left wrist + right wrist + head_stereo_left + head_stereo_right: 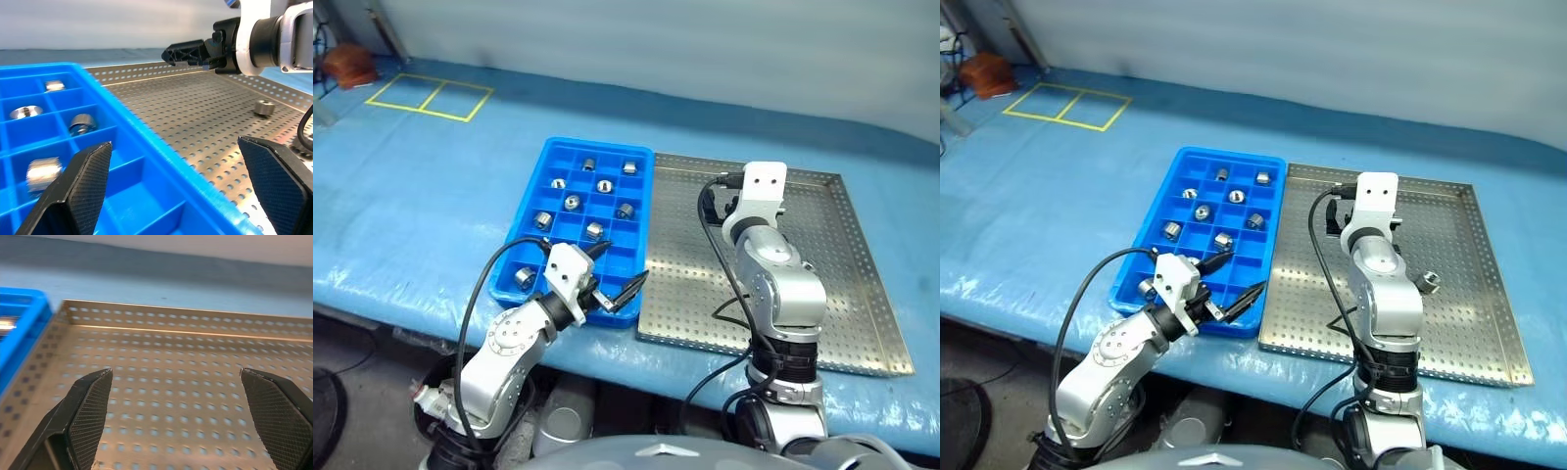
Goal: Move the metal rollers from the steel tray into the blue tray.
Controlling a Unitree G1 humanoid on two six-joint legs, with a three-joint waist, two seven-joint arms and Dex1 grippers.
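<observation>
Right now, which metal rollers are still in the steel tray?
One metal roller on the steel tray, right of the right arm. A second is also on the steel tray; all other rollers sit in compartments of the blue tray.

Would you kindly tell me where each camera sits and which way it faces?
Head stereo pair: looks forward and down on blue tray, steel tray and both arms.
Left wrist: looks past open left end effector across both trays, toward a metal roller and the right end effector.
Right wrist: over open end effector, steel tray.
All share the steel tray.
</observation>
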